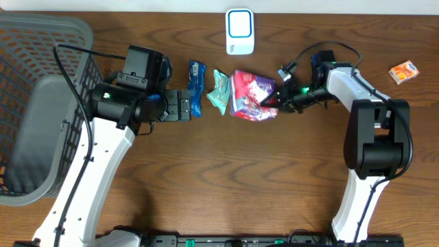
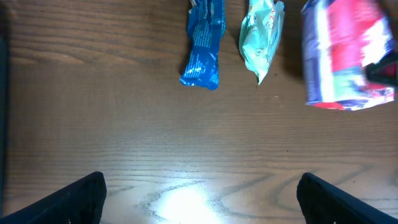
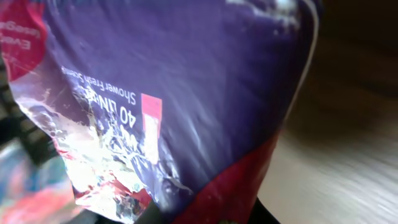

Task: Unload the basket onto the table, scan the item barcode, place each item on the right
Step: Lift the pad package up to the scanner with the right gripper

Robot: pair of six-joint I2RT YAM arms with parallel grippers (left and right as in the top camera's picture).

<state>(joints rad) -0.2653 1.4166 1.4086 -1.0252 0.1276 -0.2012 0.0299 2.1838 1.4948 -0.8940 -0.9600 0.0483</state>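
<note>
A red and purple packet sits at the table's middle, with my right gripper shut on its right edge. In the right wrist view the packet fills the frame with its printed side facing the camera, and the right gripper pinches its lower edge. No barcode shows. The white scanner stands at the back edge, behind the packet. My left gripper hangs open over bare wood, left of a blue packet. In the left wrist view its fingers stand wide apart with nothing between them.
A teal packet lies between the blue one and the held one. A grey basket fills the left side. A small orange box lies at the far right.
</note>
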